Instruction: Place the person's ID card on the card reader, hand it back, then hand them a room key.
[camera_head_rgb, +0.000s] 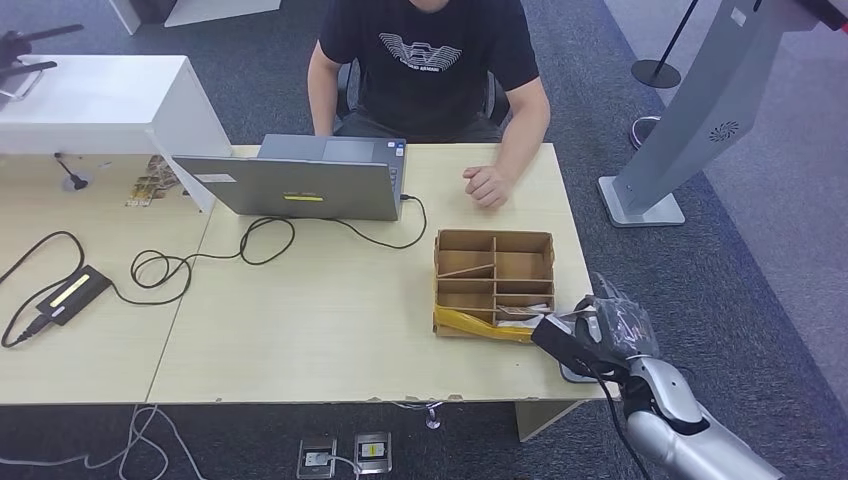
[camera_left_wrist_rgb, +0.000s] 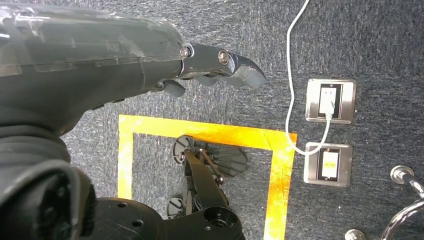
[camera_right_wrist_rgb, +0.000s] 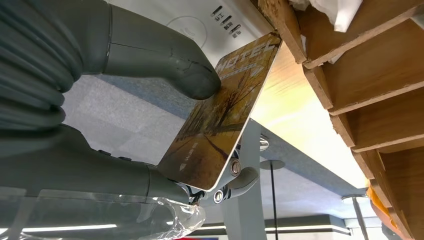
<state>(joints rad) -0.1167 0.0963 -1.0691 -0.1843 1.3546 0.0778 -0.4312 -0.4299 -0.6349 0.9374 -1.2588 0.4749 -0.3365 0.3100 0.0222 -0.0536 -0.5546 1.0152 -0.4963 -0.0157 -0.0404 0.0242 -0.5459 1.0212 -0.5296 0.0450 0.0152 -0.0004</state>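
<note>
Right hand: the right hand (camera_head_rgb: 600, 330) sits at the counter's near right corner, just beside the cardboard organiser; thumb (camera_right_wrist_rgb: 165, 60) and fingers (camera_right_wrist_rgb: 235, 175) are clamped on the room key.
Room key: the room key (camera_right_wrist_rgb: 220, 115), a card printed with a golden tree scene and the word HOTEL, is held on edge in the right hand, its far corner close to the organiser's wall.
Card reader: a white card reader (camera_right_wrist_rgb: 200, 25) lies behind the key, on the counter.
Left hand: the left hand (camera_left_wrist_rgb: 220, 65) hangs over grey carpet, fingers nearly straight, holding nothing.
Organiser: the cardboard organiser (camera_head_rgb: 494, 282) stands on the counter (camera_head_rgb: 330, 320), with yellow tape along its near edge.
Person: the person (camera_head_rgb: 430, 70) is seated across the counter behind a laptop (camera_head_rgb: 300, 180), one fist resting on the top.
</note>
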